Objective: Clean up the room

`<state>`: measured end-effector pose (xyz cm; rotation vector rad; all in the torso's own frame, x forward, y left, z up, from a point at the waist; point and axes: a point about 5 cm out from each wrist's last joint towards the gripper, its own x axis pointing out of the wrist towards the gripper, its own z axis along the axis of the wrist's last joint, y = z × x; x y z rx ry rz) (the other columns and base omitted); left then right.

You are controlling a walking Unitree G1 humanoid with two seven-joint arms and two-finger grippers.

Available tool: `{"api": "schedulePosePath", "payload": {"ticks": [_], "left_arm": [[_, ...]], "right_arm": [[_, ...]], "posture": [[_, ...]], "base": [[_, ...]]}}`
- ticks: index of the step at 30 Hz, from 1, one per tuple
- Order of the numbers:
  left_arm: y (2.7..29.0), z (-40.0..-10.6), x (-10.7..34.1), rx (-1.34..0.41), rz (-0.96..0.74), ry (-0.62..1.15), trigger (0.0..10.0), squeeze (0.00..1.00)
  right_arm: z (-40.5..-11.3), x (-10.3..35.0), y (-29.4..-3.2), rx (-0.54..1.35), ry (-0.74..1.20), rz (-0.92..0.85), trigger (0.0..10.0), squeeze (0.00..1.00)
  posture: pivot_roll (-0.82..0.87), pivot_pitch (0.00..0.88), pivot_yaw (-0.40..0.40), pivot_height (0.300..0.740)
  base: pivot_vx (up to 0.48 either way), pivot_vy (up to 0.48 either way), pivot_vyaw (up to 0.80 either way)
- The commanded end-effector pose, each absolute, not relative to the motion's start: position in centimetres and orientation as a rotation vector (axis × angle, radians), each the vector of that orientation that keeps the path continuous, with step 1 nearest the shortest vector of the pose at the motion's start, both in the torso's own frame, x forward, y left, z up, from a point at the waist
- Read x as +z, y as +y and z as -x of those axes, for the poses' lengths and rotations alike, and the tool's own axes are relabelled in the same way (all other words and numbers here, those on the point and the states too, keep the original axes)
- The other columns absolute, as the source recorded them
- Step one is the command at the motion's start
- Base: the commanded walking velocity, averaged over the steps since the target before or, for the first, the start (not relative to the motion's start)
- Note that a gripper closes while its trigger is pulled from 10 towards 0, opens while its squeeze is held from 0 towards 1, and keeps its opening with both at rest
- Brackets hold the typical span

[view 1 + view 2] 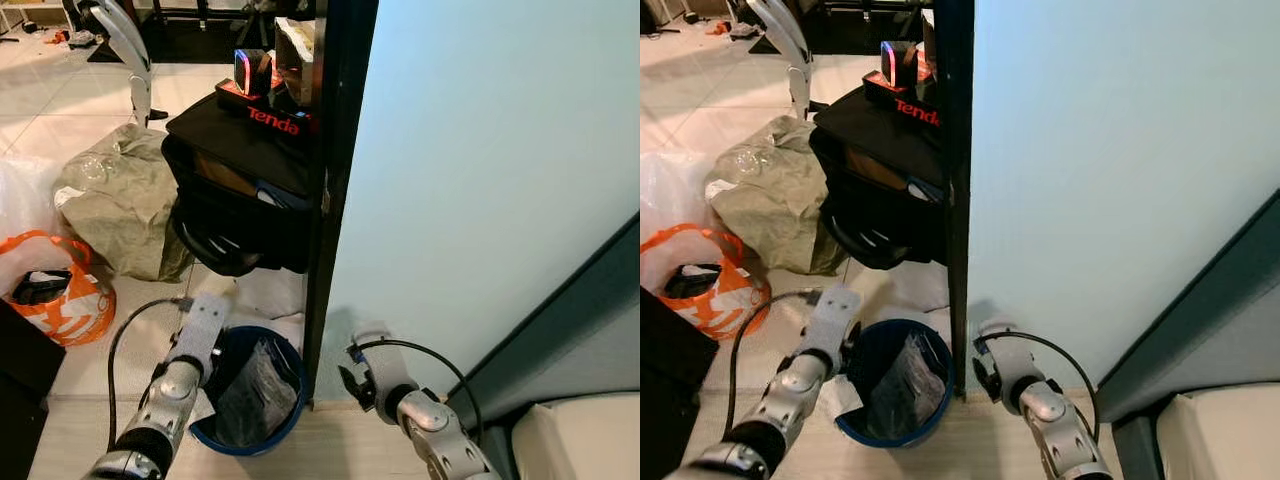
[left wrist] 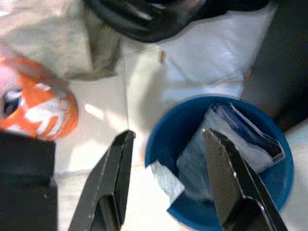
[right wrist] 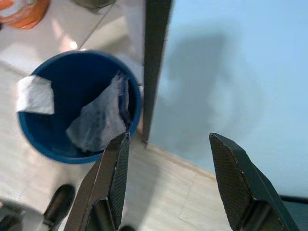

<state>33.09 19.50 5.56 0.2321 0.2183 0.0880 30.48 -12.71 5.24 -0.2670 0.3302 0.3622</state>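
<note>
I stood over the blue bin (image 1: 248, 395), and everything else I placed from it. My left gripper (image 2: 168, 178) hung just above its rim on the side away from the wall, the two black fingers (image 2: 111, 180) spread wide with nothing between them. One finger lay over bare floor tile beside the bin, the other over the bin's mouth. My right gripper (image 3: 166, 180) hovered on the far side of the bin, close to the pale blue wall panel (image 1: 480, 180), and its fingers were likewise parted and empty.

Inside the bin lay a crumpled clear plastic wrapper (image 2: 226, 154), and a white scrap of paper (image 2: 165, 177) hung over the bin's rim, half in and half out. A white plastic bag (image 2: 216, 53) lay flat on the floor just beyond the bin, against the dark post (image 1: 325, 200). Further from the bin sat a black bag (image 1: 235, 190) with a red Tenda box (image 1: 270, 115) on top, a rumpled olive-grey sack (image 1: 125, 200) beside it, and an orange and white carrier bag (image 1: 60, 290) well off to my left.

As I judged it, I was between pickups: some litter was binned, both grippers free. The nearest loose piece was the white scrap on the rim, then the flat white bag behind the bin. The next move would call for lowering my left fingers around the scrap and nudging it fully in, with a light pinch, since thin paper could slip or fall outside.
</note>
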Motion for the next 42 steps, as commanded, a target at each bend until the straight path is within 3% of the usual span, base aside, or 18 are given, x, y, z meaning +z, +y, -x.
{"api": "schedulePosePath", "payload": {"ticks": [1, 6, 23, 27, 42], "left_arm": [[19.6, -32.0, 4.5, 0.132, -0.163, 0.248, 10.0, 0.00], [19.5, -30.4, 3.9, 0.187, -0.128, 0.252, 10.0, 0.00], [19.4, -30.2, 4.9, 0.209, -0.145, 0.255, 10.0, 0.00], [19.0, -30.0, 5.1, 0.192, -0.190, 0.247, 10.0, 0.00], [17.2, -31.7, 5.4, 0.121, -0.218, 0.272, 10.0, 0.00]], "right_arm": [[-30.3, 4.7, -13.1, 0.316, 0.336, 0.233, 10.0, 0.00], [-30.6, 4.8, -13.7, 0.245, 0.318, 0.229, 10.0, 0.00], [-31.6, 5.1, -14.3, 0.169, 0.313, 0.240, 10.0, 0.00], [-31.5, 4.9, -15.8, 0.143, 0.326, 0.234, 10.0, 0.00], [-32.1, 5.9, -18.8, 0.020, 0.294, 0.195, 10.0, 0.00]], "posture": [[0.02, 0.188, 0.017, 0.740], [0.03, 0.175, 0.016, 0.740], [0.03, 0.156, 0.005, 0.740], [0.03, 0.156, -0.007, 0.740], [-0.06, 0.120, 0.063, 0.740]], "base": [[0.000, 0.000, 0.00], [0.000, 0.000, 0.00], [0.000, 0.000, 0.00], [0.000, 0.000, 0.00], [0.000, 0.000, 0.00]]}}
